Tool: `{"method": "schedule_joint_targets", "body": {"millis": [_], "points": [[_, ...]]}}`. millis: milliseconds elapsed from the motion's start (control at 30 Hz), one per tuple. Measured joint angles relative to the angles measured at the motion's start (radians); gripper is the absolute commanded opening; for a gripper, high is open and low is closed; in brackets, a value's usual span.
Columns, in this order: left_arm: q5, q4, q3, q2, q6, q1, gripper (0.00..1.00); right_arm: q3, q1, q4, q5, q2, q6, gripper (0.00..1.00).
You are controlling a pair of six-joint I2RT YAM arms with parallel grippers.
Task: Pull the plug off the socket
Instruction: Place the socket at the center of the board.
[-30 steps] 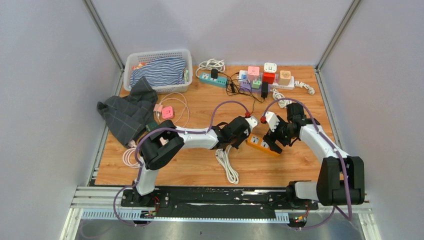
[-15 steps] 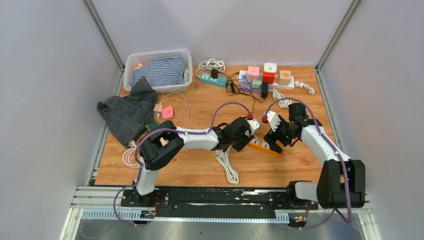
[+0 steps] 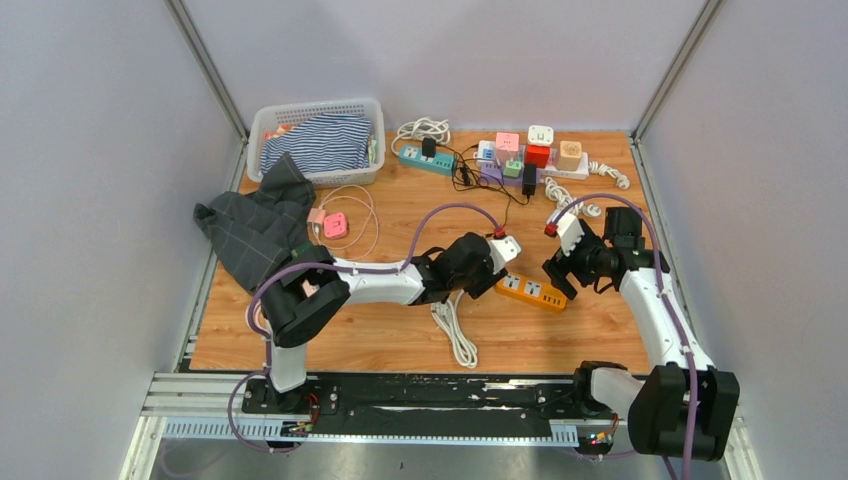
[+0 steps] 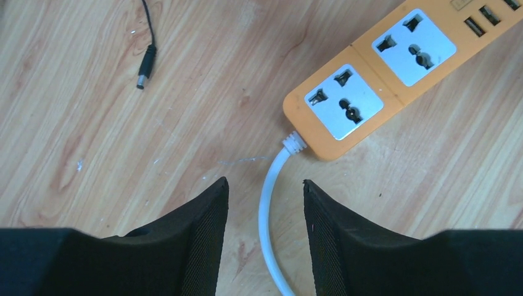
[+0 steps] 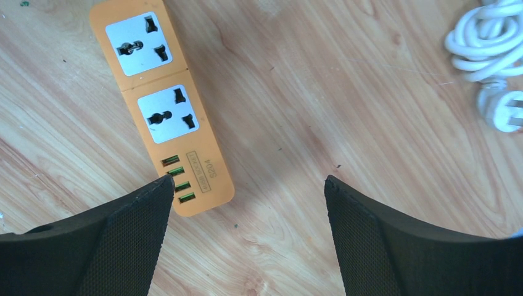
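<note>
Lower centre, the left claw [image 4: 264,187] has just sprung half open, straddling the cord [image 4: 266,246] without gripping it. The right claw [image 5: 247,180], wide and empty, has backed off upward. Beyond, the strip [image 4: 370,80] shows both sockets bare. A white plug [image 5: 501,111] lies far right, but the job is still under way.

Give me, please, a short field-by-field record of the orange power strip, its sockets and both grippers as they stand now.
power strip: orange, lying flat on the wooden table
sockets: both empty, no plug in either
white cord: leaves the strip's end, seen through the gap between the left fingers
left gripper: open, holding nothing
right gripper: wide open, holding nothing, near the strip's USB end
loose black connector: on the table, apart from the strip
</note>
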Motion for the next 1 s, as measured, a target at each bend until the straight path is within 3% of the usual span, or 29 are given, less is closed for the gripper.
{"method": "schedule_joint_targets", "body": {"millis": [100,133,167,200,233,333,533,667,900,1000], "points": [[-0.02,0.02,-0.028,-0.015,0.008,0.0,0.53,0.0,-0.018,0.005,-0.013,-0.031,0.003,0.92],[-0.028,0.029,-0.04,-0.022,0.011,0.0,0.58,0.0,-0.024,0.005,-0.018,-0.043,0.005,0.92],[-0.036,0.035,-0.052,-0.031,0.014,0.0,0.73,0.0,-0.03,0.005,-0.021,-0.053,0.008,0.93],[-0.043,0.042,-0.067,-0.045,0.02,0.0,0.96,0.0,-0.037,0.005,-0.027,-0.069,0.011,0.93],[-0.052,0.051,-0.089,-0.067,0.02,0.0,0.99,0.0,-0.046,0.006,-0.037,-0.092,0.014,0.93],[-0.087,0.101,-0.158,-0.142,0.04,-0.008,1.0,0.0,-0.06,0.006,-0.073,-0.153,0.019,1.0],[-0.103,0.225,-0.276,-0.291,0.076,-0.025,1.0,-0.002,-0.063,0.01,-0.241,-0.231,0.014,1.0],[-0.048,0.26,-0.245,-0.239,0.085,-0.013,1.0,-0.068,-0.064,0.02,-0.368,-0.249,-0.048,1.0],[0.126,0.248,-0.204,-0.112,0.081,0.021,0.93,-0.128,-0.064,-0.014,-0.391,-0.275,-0.149,0.99],[0.194,0.245,-0.194,-0.098,0.07,0.04,0.82,-0.128,-0.064,-0.015,-0.391,-0.275,-0.163,0.98]]}}
